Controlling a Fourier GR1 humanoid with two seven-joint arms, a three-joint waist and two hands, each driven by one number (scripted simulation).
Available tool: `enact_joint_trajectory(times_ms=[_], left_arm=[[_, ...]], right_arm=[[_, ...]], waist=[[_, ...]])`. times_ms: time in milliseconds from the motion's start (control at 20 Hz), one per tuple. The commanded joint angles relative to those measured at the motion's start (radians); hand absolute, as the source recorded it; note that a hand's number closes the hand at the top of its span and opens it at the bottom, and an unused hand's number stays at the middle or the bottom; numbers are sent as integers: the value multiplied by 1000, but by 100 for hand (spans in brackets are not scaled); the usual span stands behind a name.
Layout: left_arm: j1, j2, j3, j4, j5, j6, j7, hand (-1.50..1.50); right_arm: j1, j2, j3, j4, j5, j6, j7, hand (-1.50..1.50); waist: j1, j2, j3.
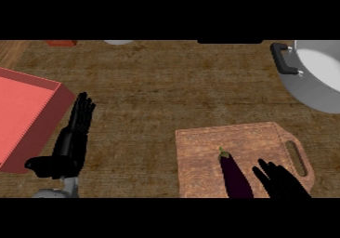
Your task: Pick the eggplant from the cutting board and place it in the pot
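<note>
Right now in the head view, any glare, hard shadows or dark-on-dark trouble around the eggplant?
Head view: flat, even light, no glare on the pot; no hard shadows on the cutting board; the dark eggplant sits close to the black right hand, low contrast there; left hand reads clearly against the counter.

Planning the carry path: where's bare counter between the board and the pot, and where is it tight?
Free: the wide brown counter between the red box, the wooden cutting board and the grey metal pot; also the strip between the left hand and the board. Crowded: the board's near end, where the purple eggplant lies beside the right hand.
</note>
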Motion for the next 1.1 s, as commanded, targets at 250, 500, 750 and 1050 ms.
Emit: enact_joint_trajectory(times_ms=[250, 500, 750, 1050], left_arm=[[13, -24, 21, -18, -23, -21, 23, 0], [-47, -57, 60, 97, -38, -42, -35, 0], [8, -53, 58, -8, -60, -53, 23, 0], [-17, -51, 118, 74, -43, -114, -36, 0]], right_arm=[[-178, 157, 28, 188, 60, 150, 94, -150], [-124, 207, 99, 219, 145, 107, 88, -150], [-203, 266, 51, 330, 168, 110, 66, -150], [-241, 311, 31, 420, 190, 98, 26, -150]], waist=[[-5, -2, 2], [-10, -2, 2], [-7, -2, 2], [-7, -1, 2]])
